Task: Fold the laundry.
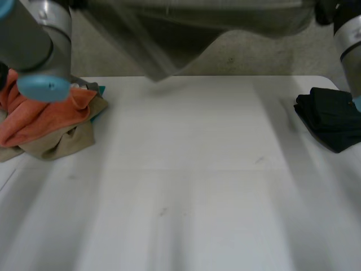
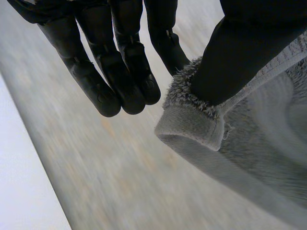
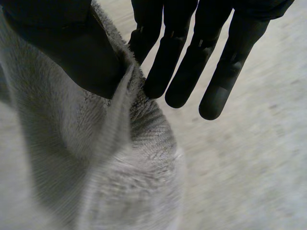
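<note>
Left hand (image 2: 120,72): fingers straight, thumb pressed onto a hemmed corner of the grey towel (image 2: 249,158), nearest finger behind the cloth. I read this as a pinch on the corner, not a drape. Same arrangement at the right hand (image 3: 192,62): thumb over the fleecy edge, one finger tucked behind it, the remaining fingers extended and free. From the head view the towel hangs in the air beyond the far edge of the white table (image 1: 186,186), spread between the two arms, with its lower edge sagging lower toward the left side; it does not appear to touch the table. A pile of orange and tan cloths (image 1: 51,118) sits beside the left arm (image 1: 39,45); a dark folded garment (image 1: 330,116) lies at the opposite edge of the table. Step judged: spreading the towel before laying it flat. Risks noted: both pinches look shallow and sit on thick pile, so a fast swing down could pull a corner free and drop the towel in a heap. The uneven hang suggests it may land skewed or creased. A lay-down set too far to either side would put it over the pile or the folded garment, and the left arm could catch the pile.
</note>
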### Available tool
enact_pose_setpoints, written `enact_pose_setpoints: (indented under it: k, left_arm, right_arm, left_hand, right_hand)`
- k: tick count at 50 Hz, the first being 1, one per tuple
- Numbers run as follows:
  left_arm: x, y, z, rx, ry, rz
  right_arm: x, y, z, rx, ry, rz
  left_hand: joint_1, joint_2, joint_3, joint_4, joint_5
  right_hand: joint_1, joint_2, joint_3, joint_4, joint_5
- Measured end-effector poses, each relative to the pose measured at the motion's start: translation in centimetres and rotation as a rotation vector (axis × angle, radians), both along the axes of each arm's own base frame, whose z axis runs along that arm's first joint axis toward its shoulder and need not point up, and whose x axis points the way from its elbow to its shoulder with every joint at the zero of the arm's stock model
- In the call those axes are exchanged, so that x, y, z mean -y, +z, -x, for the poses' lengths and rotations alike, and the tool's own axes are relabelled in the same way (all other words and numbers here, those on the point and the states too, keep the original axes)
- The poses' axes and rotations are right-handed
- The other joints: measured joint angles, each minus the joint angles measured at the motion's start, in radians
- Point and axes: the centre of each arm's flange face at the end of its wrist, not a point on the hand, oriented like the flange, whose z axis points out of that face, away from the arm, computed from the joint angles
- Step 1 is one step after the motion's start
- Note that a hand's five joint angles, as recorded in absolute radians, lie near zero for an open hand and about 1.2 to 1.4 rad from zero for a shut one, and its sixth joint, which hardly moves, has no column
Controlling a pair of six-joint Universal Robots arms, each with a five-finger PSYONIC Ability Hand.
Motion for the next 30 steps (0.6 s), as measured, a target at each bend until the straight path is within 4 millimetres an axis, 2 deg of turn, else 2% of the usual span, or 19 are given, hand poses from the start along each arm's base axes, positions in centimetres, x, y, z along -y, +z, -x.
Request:
enact_pose_setpoints:
  k: [1, 5, 10, 11, 12, 14, 15, 18, 19, 22, 24, 28, 30]
  left_arm:
    - [0.1, -0.9, -0.1, 0.011, 0.0, -0.026]
    - [0.5, -5.0, -0.5, 0.061, -0.001, -0.143]
    - [0.5, -10.2, -0.9, 0.127, -0.009, -0.28]
    - [0.5, -11.2, -1.0, 0.141, -0.009, -0.307]
    - [0.5, -12.1, -1.1, 0.155, -0.008, -0.329]
    - [0.4, -13.3, -1.3, 0.177, -0.005, -0.362]
    - [0.4, -14.3, -1.5, 0.198, 0.0, -0.389]
    - [0.2, -16.0, -2.1, 0.238, 0.014, -0.438]
    - [0.2, -16.4, -2.3, 0.249, 0.018, -0.45]
    - [-0.1, -17.1, -2.7, 0.273, 0.025, -0.479]
    - [-0.4, -17.4, -2.8, 0.285, 0.027, -0.494]
    - [-1.4, -17.6, -3.0, 0.324, 0.029, -0.521]
    - [-1.9, -17.6, -3.1, 0.342, 0.03, -0.528]
  right_arm:
    - [0.0, -0.4, 0.0, -0.004, 0.003, -0.018]
    - [-0.1, -3.9, 0.0, -0.035, 0.025, -0.172]
    - [0.0, -9.5, 0.4, -0.069, 0.03, -0.382]
    - [0.0, -10.1, 0.4, -0.072, 0.029, -0.403]
    - [0.0, -12.1, 0.6, -0.081, 0.026, -0.473]
    - [-0.1, -14.0, 0.8, -0.088, 0.022, -0.54]
    - [-0.3, -15.8, 1.0, -0.095, 0.018, -0.602]
    - [-0.7, -18.7, 1.5, -0.104, 0.005, -0.712]
    - [-0.8, -19.5, 1.6, -0.105, -0.002, -0.742]
    - [-1.1, -20.9, 2.3, -0.101, -0.03, -0.808]
    - [-1.2, -21.2, 2.6, -0.093, -0.049, -0.832]
    - [-1.2, -21.1, 3.8, -0.058, -0.118, -0.865]
    - [-1.2, -20.9, 4.5, -0.037, -0.155, -0.874]
  left_hand:
    - [0.0, 0.0, 0.0, 0.0, 0.0]
    - [0.0, 0.0, 0.0, 0.0, 0.0]
    - [0.0, 0.0, 0.0, 0.0, 0.0]
    - [0.0, 0.0, 0.0, 0.0, 0.0]
    - [0.0, 0.0, 0.0, 0.0, 0.0]
    - [0.0, 0.0, 0.0, 0.0, 0.0]
    - [0.0, 0.0, 0.0, 0.0, 0.0]
    - [0.0, 0.0, 0.0, 0.0, 0.0]
    - [0.0, 0.0, 0.0, 0.0, 0.0]
    - [0.0, 0.0, 0.0, 0.0, 0.0]
    - [0.0, 0.0, 0.0, 0.0, 0.0]
    - [0.0, 0.0, 0.0, 0.0, 0.0]
    - [0.0, 0.0, 0.0, 0.0, 0.0]
  right_hand:
    - [0.0, 0.0, 0.0, 0.0, 0.0]
    - [0.0, 0.006, 0.0, 0.0, 0.0]
    - [0.0, 0.006, 0.0, 0.0, 0.0]
    - [0.0, 0.006, 0.0, 0.0, 0.0]
    - [0.0, 0.006, 0.0, 0.0, 0.0]
    - [0.0, -0.003, -0.008, -0.009, -0.008]
    - [-0.004, -0.046, -0.058, -0.066, -0.053]
    - [-0.005, -0.164, -0.176, -0.185, -0.176]
    - [-0.086, -0.236, -0.249, -0.257, -0.252]
    - [-0.302, -0.373, -0.381, -0.39, -0.391]
    - [-0.36, -0.424, -0.43, -0.446, -0.447]
    - [-0.52, -0.581, -0.599, -0.607, -0.623]
    - [-0.518, -0.581, -0.595, -0.607, -0.625]
